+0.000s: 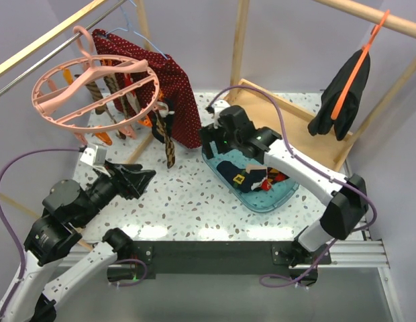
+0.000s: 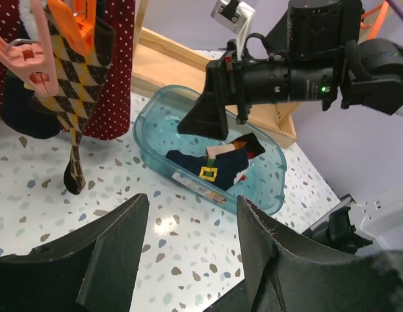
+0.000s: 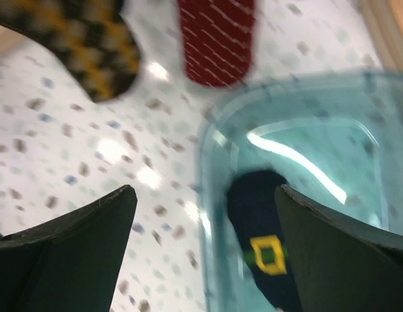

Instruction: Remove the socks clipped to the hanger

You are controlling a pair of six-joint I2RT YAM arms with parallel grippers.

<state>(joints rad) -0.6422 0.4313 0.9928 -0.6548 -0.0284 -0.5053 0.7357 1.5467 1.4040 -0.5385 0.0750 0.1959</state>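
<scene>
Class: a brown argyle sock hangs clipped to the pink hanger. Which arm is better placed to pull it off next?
Probably the left. Its open, empty left gripper sits on the hanger side, facing the argyle sock; the right gripper hovers open over the bin.

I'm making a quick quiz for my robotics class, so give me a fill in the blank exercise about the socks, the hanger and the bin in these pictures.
1. The ring hanger holding the argyle socks is ____.
2. The navy sock in the teal bin bears a ____ buckle mark.
3. The right claw hangs over the bin with its jaws ____.
Missing words: pink; yellow; open.
</scene>
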